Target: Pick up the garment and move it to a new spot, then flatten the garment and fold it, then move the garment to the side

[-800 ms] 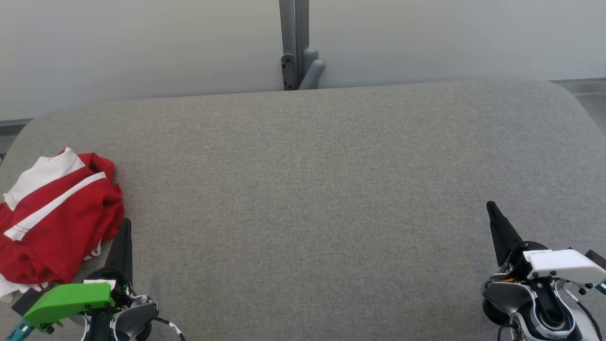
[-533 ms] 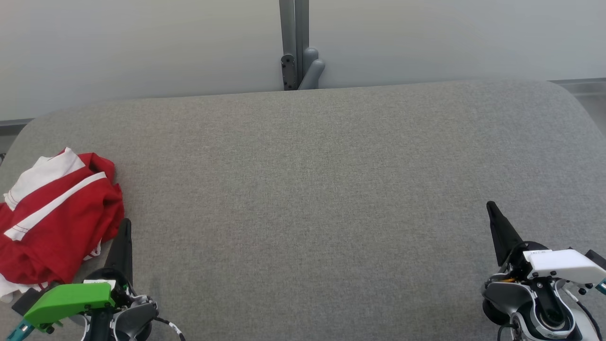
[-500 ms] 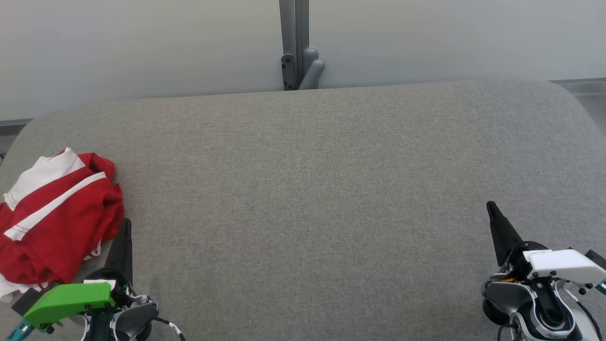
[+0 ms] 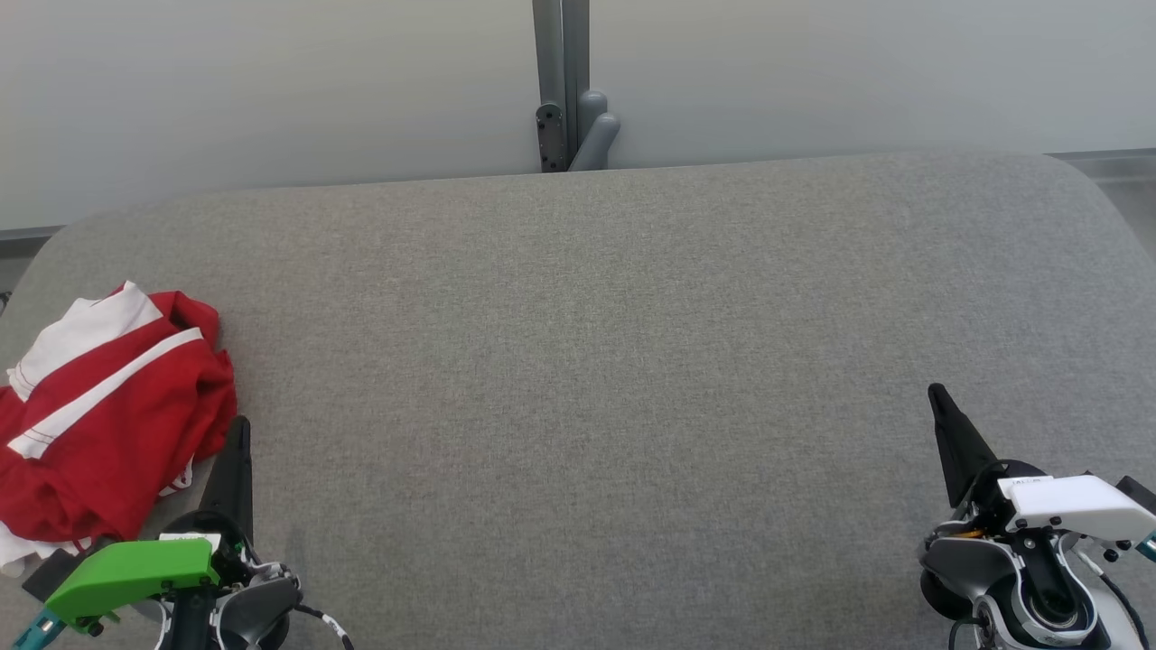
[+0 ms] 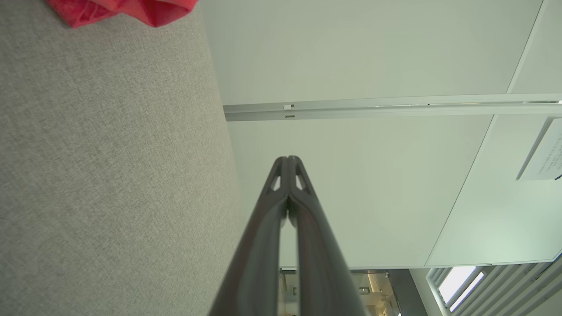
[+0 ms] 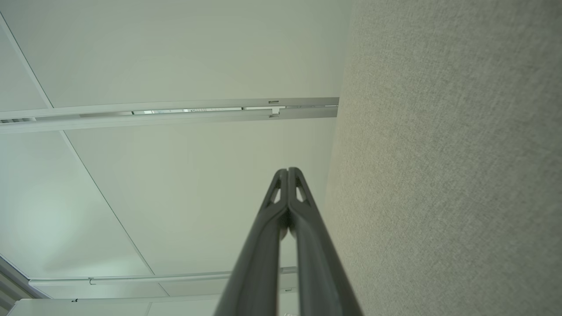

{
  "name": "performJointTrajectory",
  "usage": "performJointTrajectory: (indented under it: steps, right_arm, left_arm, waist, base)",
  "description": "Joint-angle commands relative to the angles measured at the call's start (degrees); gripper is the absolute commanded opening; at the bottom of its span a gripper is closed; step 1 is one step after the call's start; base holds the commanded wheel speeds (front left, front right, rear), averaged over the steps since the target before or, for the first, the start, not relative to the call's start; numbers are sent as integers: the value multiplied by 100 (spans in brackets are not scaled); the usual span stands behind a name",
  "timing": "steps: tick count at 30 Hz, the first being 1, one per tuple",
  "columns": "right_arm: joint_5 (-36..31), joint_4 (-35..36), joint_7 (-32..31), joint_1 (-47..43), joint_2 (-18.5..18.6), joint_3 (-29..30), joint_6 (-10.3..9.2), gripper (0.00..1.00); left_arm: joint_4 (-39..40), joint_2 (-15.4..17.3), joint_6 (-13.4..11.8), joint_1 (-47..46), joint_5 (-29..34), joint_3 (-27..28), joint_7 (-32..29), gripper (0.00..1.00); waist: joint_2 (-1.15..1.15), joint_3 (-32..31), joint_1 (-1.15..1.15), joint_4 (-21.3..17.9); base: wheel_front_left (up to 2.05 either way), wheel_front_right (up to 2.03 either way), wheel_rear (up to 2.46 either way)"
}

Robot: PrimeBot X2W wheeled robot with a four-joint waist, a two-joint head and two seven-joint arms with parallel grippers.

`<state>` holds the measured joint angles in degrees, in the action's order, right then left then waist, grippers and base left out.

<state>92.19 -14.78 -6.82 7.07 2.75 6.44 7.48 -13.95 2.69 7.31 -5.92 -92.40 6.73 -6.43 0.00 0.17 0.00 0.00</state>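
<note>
A crumpled red garment [image 4: 108, 406] with white stripes lies at the left edge of the grey padded table [image 4: 596, 361]. A corner of the garment [image 5: 127, 8] shows at the top of the left wrist view. My left gripper [image 4: 240, 424] rests at the lower left, just right of the garment's edge, shut with nothing between its fingers [image 5: 287, 160]. My right gripper [image 4: 936, 392] rests at the lower right, far from the garment, also shut and holding nothing; its closed fingertips [image 6: 287, 170] meet in the right wrist view.
A pale wall panel [image 4: 271, 90] stands behind the table. A grey metal post with a bracket [image 4: 569, 99] rises at the middle of the table's far edge. The table corners are rounded.
</note>
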Motion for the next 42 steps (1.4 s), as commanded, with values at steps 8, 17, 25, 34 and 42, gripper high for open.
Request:
performJointTrajectory:
  steps: [8,17,25,34,42]
  right_arm:
    - [32,18,-11,-23,25,4,2,0]
    - [32,18,-11,-23,25,4,2,0]
    - [32,18,-11,-23,25,4,2,0]
    - [32,18,-11,-23,25,5,2,0]
    - [32,18,-11,-23,25,4,2,0]
  left_arm:
    - [6,38,36,-57,-1,6,6,0]
    - [5,38,36,-57,-1,6,6,0]
    - [7,38,37,-57,-1,6,6,0]
    - [7,38,36,-57,-1,6,6,0]
    - [6,38,36,-57,-1,6,6,0]
  waist:
    - [0,0,0,0]
    - [0,0,0,0]
    - [0,0,0,0]
    - [0,0,0,0]
    - [0,0,0,0]
  base:
    - [0,0,0]
    - [0,0,0]
    - [0,0,0]
    - [0,0,0]
    - [0,0,0]
